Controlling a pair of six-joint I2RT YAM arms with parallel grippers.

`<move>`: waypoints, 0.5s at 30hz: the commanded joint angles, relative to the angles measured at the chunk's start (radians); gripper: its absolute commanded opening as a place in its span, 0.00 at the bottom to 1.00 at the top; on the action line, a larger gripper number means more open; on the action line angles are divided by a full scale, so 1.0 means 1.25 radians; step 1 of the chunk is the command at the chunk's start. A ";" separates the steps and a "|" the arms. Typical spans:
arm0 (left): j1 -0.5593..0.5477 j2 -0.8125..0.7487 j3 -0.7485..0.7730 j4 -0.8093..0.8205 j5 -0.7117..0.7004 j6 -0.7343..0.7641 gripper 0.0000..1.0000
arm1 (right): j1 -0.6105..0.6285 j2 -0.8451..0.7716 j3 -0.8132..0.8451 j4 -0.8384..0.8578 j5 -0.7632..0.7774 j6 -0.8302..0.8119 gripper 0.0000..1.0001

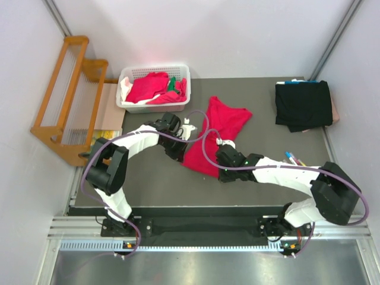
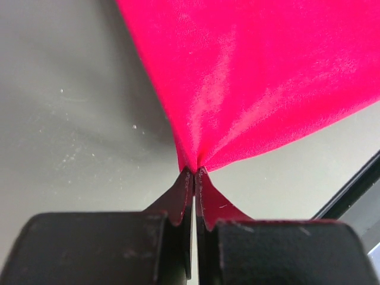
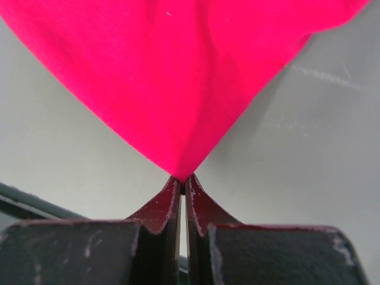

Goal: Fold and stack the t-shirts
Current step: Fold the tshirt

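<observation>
Now you have your left gripper (image 2: 193, 171) pinched tight on a fold of the red t-shirt (image 1: 227, 120) at centre frame, your right gripper (image 3: 181, 177) clamped on another fold of it, more red shirts (image 1: 148, 86) in the white basket (image 1: 145, 107) upper left, black t-shirt (image 1: 303, 105) folded upper right.

Soft red knit shirt (image 2: 255, 77), matt dusty table (image 2: 71, 119)
Glossy white plastic basket (image 1: 133, 106), smooth wooden rack (image 1: 76, 40) at upper left.
</observation>
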 commanded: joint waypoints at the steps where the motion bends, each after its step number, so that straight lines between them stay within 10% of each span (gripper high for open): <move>1: 0.002 -0.059 0.011 -0.037 -0.044 0.036 0.00 | -0.001 -0.063 -0.039 -0.050 -0.005 0.021 0.00; 15: 0.002 -0.105 0.037 -0.226 0.022 0.121 0.00 | 0.030 -0.164 -0.067 -0.095 -0.011 0.064 0.00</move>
